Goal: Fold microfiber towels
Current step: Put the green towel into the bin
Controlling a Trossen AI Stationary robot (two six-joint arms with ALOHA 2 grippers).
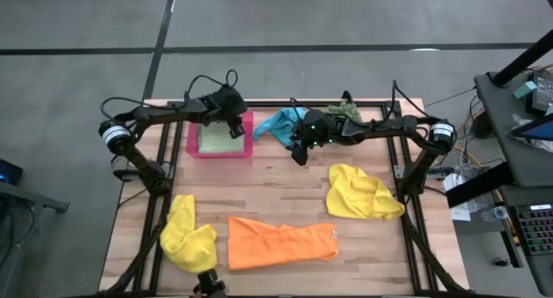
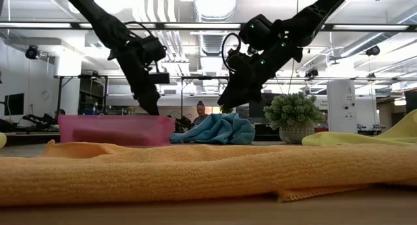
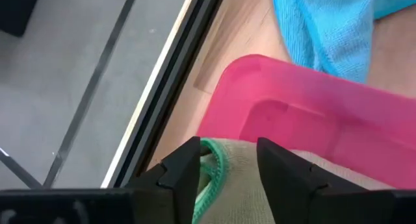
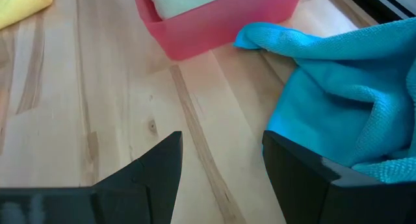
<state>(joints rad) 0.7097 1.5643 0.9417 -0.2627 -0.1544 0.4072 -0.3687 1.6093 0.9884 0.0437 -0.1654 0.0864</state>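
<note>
i see my left hand (image 1: 235,128) over the pink tray (image 1: 219,150), its fingers apart above the light green towel (image 3: 235,180) lying there. my right hand (image 1: 298,153) hovers spread apart just beside the turquoise towel (image 1: 278,123) on the worktop (image 1: 276,194).

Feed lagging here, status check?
Left gripper over pink tray, light green towel below parted fingers. Right gripper open beside turquoise towel. Nothing blocking.

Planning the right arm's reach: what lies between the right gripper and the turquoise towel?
Only bare table, per the right wrist view: right gripper open beside turquoise towel.
</note>
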